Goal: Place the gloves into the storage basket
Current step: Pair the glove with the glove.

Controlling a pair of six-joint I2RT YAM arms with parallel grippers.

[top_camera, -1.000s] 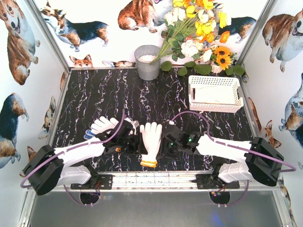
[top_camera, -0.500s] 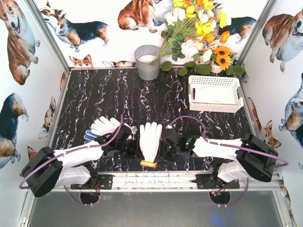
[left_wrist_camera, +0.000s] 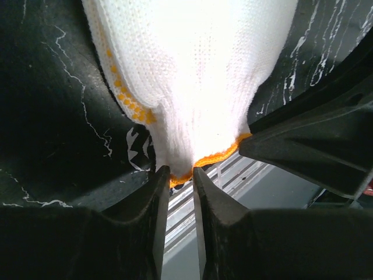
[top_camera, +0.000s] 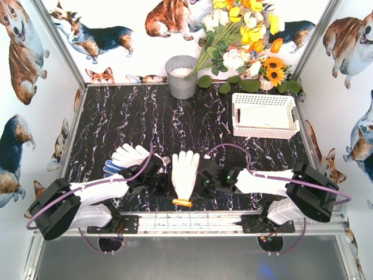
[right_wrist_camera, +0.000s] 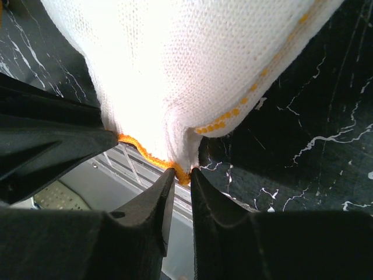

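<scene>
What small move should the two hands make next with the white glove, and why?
Probably raise the white glove a little, both hands together. The left hand and the right hand each pinch its orange cuff, and it lies at the near edge of the table, while the storage basket stands far off at the back right.

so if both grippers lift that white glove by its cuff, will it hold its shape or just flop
Probably floppy: the white glove is soft knit, bunching where the left gripper and right gripper pinch its orange cuff. Likely light, so its free end should hang down. The knit looks grippy, so slipping seems unlikely.
</scene>
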